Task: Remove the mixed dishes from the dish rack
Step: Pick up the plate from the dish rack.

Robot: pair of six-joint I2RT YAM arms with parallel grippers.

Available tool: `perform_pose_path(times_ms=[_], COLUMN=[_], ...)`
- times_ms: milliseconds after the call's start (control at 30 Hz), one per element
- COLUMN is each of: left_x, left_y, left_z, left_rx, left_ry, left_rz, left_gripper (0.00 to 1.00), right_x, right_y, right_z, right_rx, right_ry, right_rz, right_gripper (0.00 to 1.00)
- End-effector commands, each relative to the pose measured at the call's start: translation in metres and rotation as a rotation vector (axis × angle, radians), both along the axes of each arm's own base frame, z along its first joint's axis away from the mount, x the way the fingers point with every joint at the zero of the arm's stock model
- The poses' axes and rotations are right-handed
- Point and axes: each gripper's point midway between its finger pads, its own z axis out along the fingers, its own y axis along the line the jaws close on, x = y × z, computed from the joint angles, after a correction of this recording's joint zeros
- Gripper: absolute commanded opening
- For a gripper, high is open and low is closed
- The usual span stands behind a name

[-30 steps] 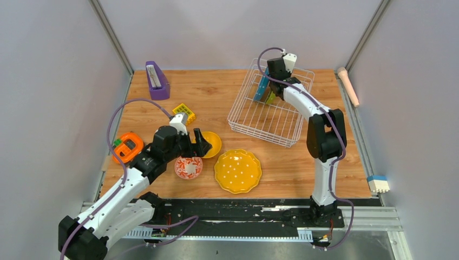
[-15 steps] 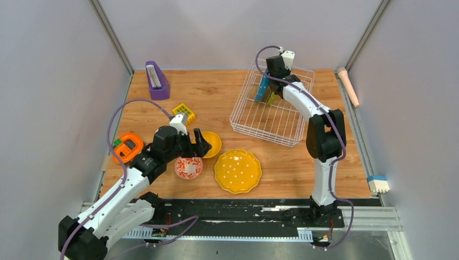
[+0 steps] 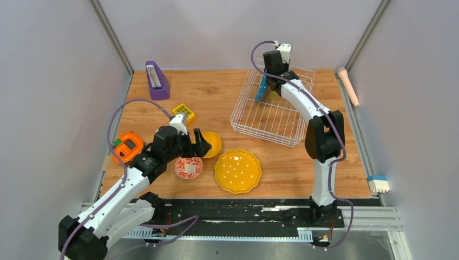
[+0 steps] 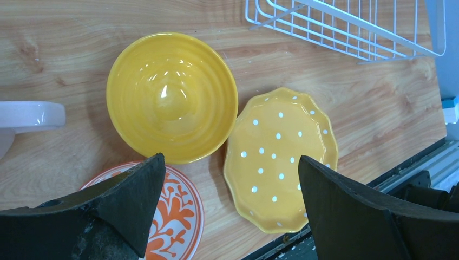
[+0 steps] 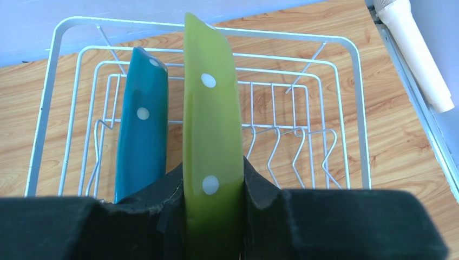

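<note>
Now right gripper point(image 5: 212, 181) pinches the rim of the green plate point(image 5: 210, 124), stiff, glossy, breakable, likely slippery, at dish rack point(image 3: 269, 117) at 1 o'clock; left gripper point(image 4: 230, 165) gapes empty

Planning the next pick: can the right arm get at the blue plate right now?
Probably not yet: the right pincer is shut on the green plate. The blue plate stands upright beside it in the rack, top edge uncovered, so likely reachable afterwards.

Dish rack point(image 3: 270, 111) back right, upright plates point(image 5: 211, 135) within, bowls point(image 4: 172, 97) and another plate point(image 4: 281, 160) front left.
</note>
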Motion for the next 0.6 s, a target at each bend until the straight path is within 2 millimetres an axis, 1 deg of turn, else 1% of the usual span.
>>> perform_pose_path(times_ms=[0, 200, 367, 500, 567], left_x=[0.006, 0.006, 0.005, 0.005, 0.005], left_y=[0.001, -0.001, -0.001, -0.001, -0.001], left_z=[0.004, 0.002, 0.002, 0.004, 0.004], left_rx=[0.014, 0.013, 0.009, 0.006, 0.003], left_ry=[-0.026, -0.013, -0.016, -0.018, -0.018], left_rz=[0.007, 0.001, 0.000, -0.003, -0.003], left_gripper=[1.00, 1.00, 1.00, 1.00, 1.00], right_x=[0.008, -0.008, -0.023, -0.031, -0.034], right_y=[-0.002, -0.004, -0.002, -0.006, -0.010], right_z=[0.088, 0.114, 0.141, 0.161, 0.167], right_rx=[0.036, 0.074, 0.128, 0.132, 0.124], right_ry=[-0.222, -0.269, -0.328, -0.370, -0.380], right_rz=[-0.029, -0.002, 0.033, 0.034, 0.028], right_gripper=[0.00, 0.00, 0.00, 0.00, 0.00])
